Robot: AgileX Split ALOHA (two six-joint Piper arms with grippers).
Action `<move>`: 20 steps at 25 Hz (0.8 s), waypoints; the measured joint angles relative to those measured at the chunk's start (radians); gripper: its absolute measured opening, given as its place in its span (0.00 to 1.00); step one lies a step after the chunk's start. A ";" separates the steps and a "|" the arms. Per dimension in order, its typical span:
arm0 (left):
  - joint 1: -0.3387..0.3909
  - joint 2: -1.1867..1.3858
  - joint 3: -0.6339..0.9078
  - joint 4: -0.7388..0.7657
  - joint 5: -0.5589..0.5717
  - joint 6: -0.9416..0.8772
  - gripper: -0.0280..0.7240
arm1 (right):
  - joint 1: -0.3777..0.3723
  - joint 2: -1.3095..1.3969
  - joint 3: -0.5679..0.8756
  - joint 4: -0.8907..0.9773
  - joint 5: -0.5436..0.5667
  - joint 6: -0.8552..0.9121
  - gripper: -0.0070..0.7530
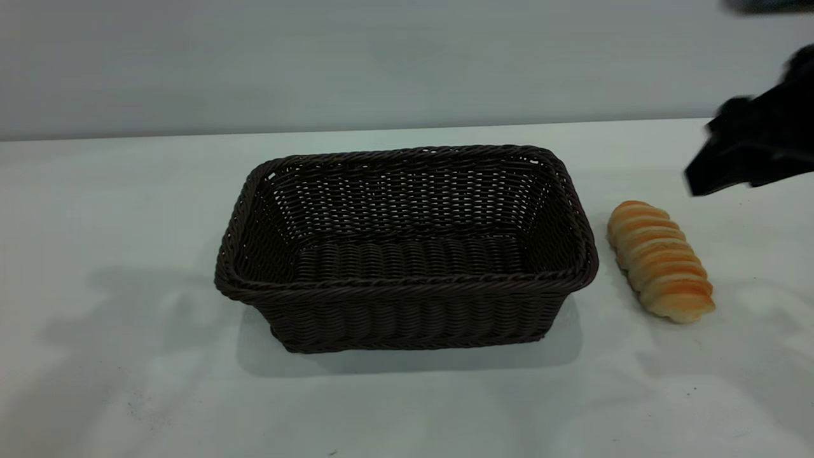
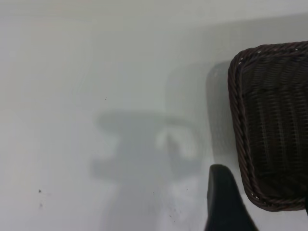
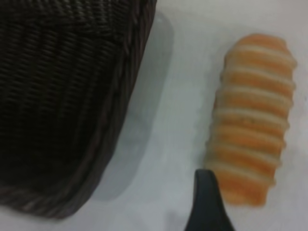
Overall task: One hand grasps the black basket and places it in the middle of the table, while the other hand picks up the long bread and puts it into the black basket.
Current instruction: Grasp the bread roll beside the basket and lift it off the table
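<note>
The right end effector [image 1: 715, 181] hangs above the white worktop [image 1: 127, 356] at the exterior view's right edge, blurred, its fingers standing wide open; the long bread [image 1: 660, 259] lies on the worktop just below and beside it, untouched, one dark fingertip [image 3: 207, 204] showing close to the loaf's end in the right wrist view. The black basket [image 1: 407, 289] stands empty and upright beyond the bread from that end effector, near the loaf but apart from it. Of the left end effector only one dark finger [image 2: 224, 202] shows, in its own wrist view, just beside a corner of the basket's braided rim, and its opening is wide.
</note>
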 joint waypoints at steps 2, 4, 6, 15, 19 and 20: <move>0.000 -0.016 0.000 0.000 0.010 0.000 0.64 | 0.000 0.100 -0.048 0.035 -0.033 -0.065 0.67; 0.000 -0.030 0.000 -0.002 0.015 0.000 0.64 | 0.000 0.188 -0.098 0.049 -0.058 -0.102 0.67; 0.000 -0.037 0.000 -0.002 0.024 0.000 0.63 | 0.000 0.283 -0.145 0.054 -0.072 -0.121 0.67; 0.000 -0.044 0.000 -0.003 0.037 0.000 0.63 | 0.000 0.446 -0.239 0.094 -0.039 -0.135 0.31; 0.000 -0.047 0.000 0.000 0.046 0.000 0.63 | -0.013 0.343 -0.239 0.091 -0.040 -0.136 0.08; 0.000 -0.047 0.000 0.002 0.047 0.000 0.63 | -0.018 0.298 -0.239 0.091 -0.042 -0.136 0.07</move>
